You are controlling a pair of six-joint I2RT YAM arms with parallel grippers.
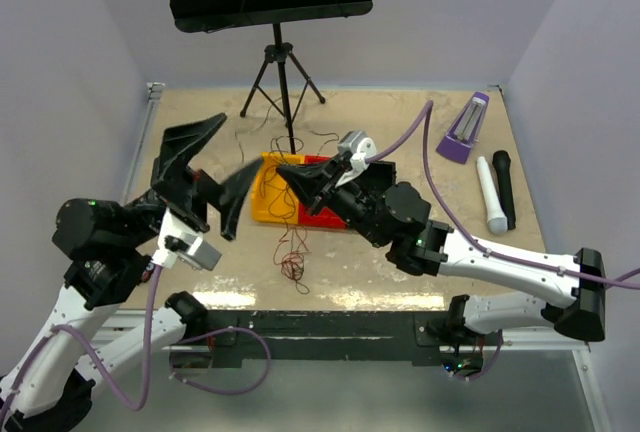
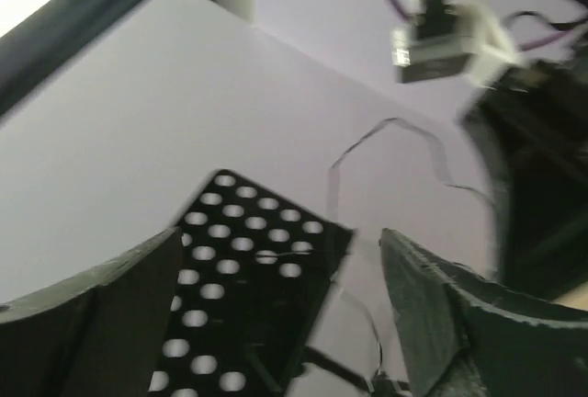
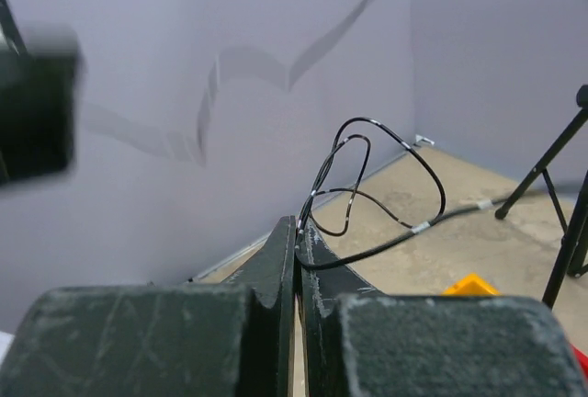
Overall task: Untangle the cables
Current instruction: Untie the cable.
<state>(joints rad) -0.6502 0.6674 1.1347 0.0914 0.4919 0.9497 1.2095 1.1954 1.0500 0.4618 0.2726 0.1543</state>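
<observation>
The right claw [image 3: 296, 232] is pinched shut on a black strand of the cables [image 1: 292, 252], which trail from the bins [image 1: 266, 197] onto the bench [image 1: 392, 276]. The left claw [image 1: 215, 167] hangs open and empty. Pulling from one side alone could tighten the knots.

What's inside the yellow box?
Only thin wires crossing the yellow box show. The left gripper covers its left edge, and the shut right gripper covers its top right part.

Tan table [image 1: 232, 264] bearing yellow bin [image 1: 262, 199], red bin [image 1: 316, 218], tripod stand [image 1: 282, 64], purple metronome [image 1: 465, 132], white microphone [image 1: 490, 195], black microphone [image 1: 505, 185], cables [image 1: 292, 254].
</observation>
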